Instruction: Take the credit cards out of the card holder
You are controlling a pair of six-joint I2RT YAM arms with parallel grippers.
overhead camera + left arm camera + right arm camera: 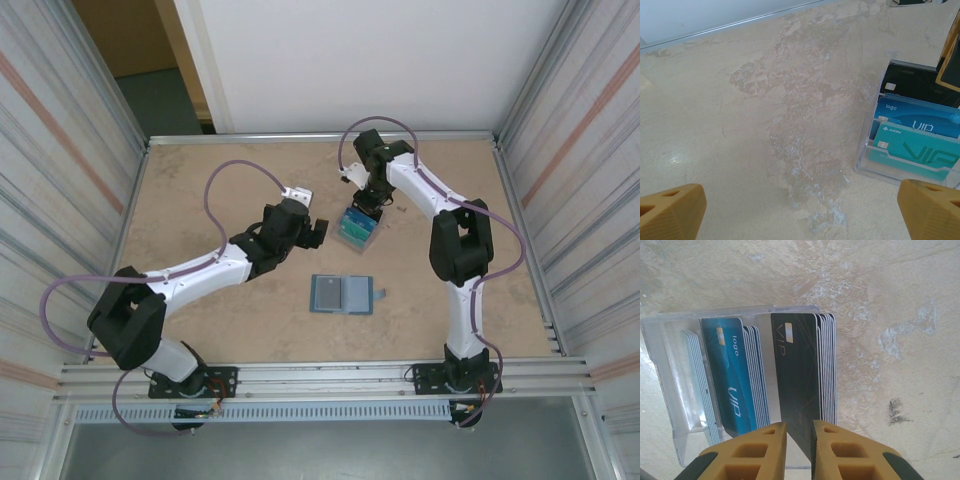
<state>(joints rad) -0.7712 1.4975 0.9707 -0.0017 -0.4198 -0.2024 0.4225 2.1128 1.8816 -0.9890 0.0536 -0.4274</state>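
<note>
**R pincer nipping black card at rack**

R pincer (799,450) pinches black card (797,375), its lower end hidden betw. the fingers. Credit cards (912,150) stand in clear rack (665,365).

L pincer (802,205) spread wide, empty.

Card holder (343,295) lies open mid-table (contents too small to tell).

Mottled beige table (200,180), corrugated metal walls (60,150).

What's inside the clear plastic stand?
The clear plastic stand holds stacked thin plastic cards: teal cards, blue cards, black cards; faces behind each front card are covered.

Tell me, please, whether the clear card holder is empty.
Not empty: the card holder holds teal cards, blue cards and black cards.
</note>
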